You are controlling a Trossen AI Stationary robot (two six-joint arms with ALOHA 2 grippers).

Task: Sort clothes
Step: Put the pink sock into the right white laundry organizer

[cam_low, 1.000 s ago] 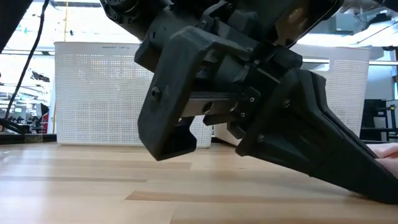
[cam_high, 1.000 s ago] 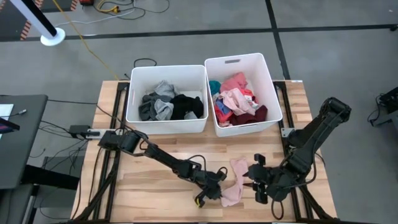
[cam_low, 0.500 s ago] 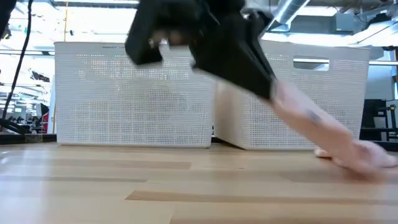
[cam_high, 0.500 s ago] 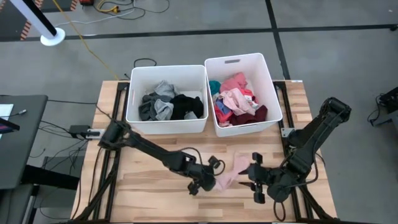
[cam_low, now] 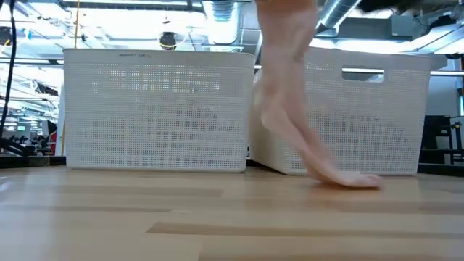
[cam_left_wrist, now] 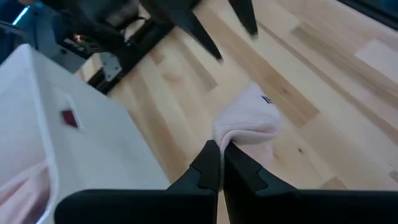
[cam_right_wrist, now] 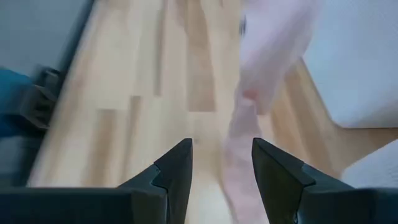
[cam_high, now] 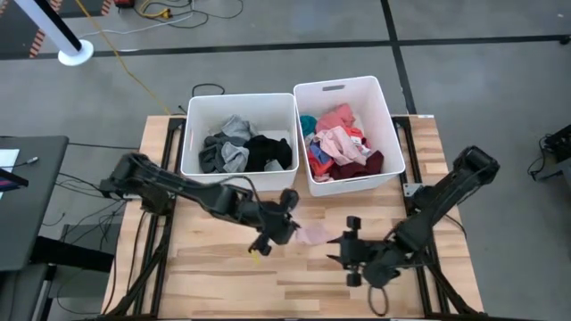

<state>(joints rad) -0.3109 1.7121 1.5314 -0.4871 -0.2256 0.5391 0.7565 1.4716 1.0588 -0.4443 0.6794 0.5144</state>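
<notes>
Wooden table (cam_high: 214,259) with 2 bins (cam_high: 239,141)

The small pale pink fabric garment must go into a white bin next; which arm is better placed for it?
Probably the left. The left gripper is shut on the small pale pink fabric garment, just before the white plastic bin holding pink clothes. The right gripper is open, empty.

Bench and bins
Wooden bench (cam_high: 223,267); two white perforated bins (cam_high: 196,134) (cam_high: 384,116) side by side at its far edge.
</notes>
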